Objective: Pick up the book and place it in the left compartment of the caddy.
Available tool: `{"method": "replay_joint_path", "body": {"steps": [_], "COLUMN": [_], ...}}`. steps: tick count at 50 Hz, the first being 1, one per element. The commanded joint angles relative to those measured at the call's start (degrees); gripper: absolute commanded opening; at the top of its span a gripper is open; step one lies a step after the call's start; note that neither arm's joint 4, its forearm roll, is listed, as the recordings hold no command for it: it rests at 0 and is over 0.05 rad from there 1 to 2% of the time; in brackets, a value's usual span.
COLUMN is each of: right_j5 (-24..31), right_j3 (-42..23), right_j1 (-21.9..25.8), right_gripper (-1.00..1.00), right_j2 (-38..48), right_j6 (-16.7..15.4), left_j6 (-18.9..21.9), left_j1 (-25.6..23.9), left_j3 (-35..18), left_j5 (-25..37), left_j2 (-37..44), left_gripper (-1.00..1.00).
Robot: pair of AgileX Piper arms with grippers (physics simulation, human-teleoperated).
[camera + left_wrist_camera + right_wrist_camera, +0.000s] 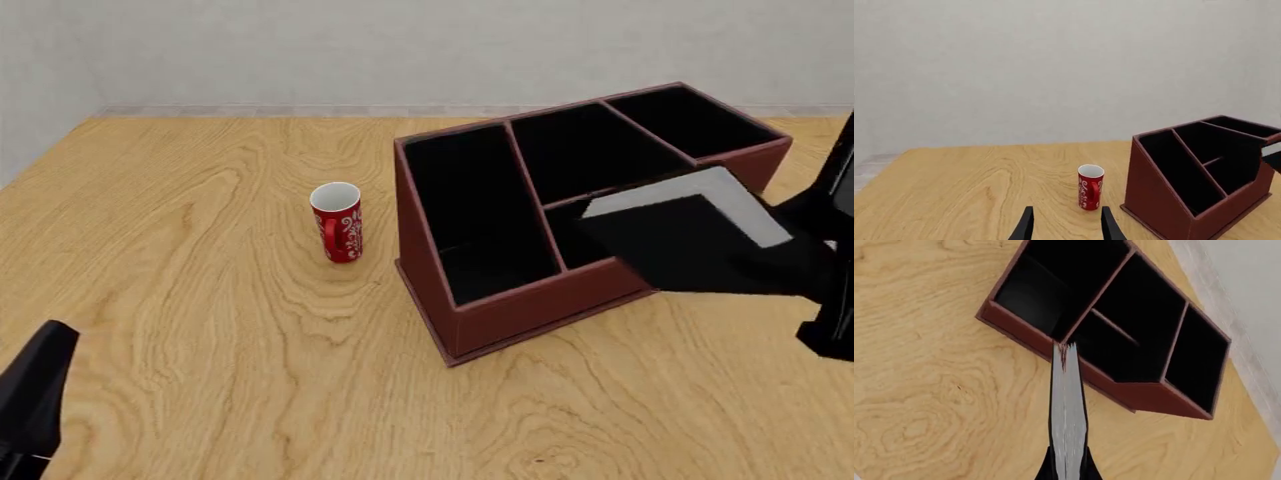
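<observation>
Above the caddy [534,290], book [694,240] in right hand [1069,471] (edge-on)

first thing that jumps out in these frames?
The black book, clamped in the right gripper and held in the air over the caddy's right front, white page edges showing. The caddy itself dominates the table's middle, its long left compartment holding nothing. A red mug stands alone just left of the caddy, and the left gripper waits open, well short of the mug.
</observation>
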Motion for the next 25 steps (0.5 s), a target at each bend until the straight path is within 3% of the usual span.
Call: {"method": "replay_joint_path", "body": {"steps": [1, 7, 9, 11, 17, 25], "right_j5": [0.00, 0.00, 0.00, 0.00, 0.00, 0.00], "right_j3": [-4.44, -4.91, -4.48, -5.41, -5.38, -6.13], "right_j1": [8.38, 8.36, 7.02, 8.62, 8.32, 8.00], "right_gripper": [-1.00, -1.00, -1.00, -1.00, -1.00, -1.00], "right_j2": [5.67, 7.86, 8.24, 9.31, 10.74, 12.68], "right_j6": [9.73, 9.70, 7.88, 9.26, 8.27, 7.55], "left_j6": [-0.03, -0.21, -0.26, -0.16, -1.47, 0.42], "left_j1": [0.31, 0.39, 0.20, 0.09, 0.63, 0.78], "left_j3": [-0.42, -0.79, -0.77, -0.67, -1.06, -1.59], "left_j5": [-0.03, 0.20, 0.31, 0.23, 0.11, 0.94], "left_j2": [-0.15, -0.21, -0.19, -0.19, -0.26, -0.23], "left_gripper": [1.00, 1.00, 1.00, 1.00, 1.00, 1.00]}}
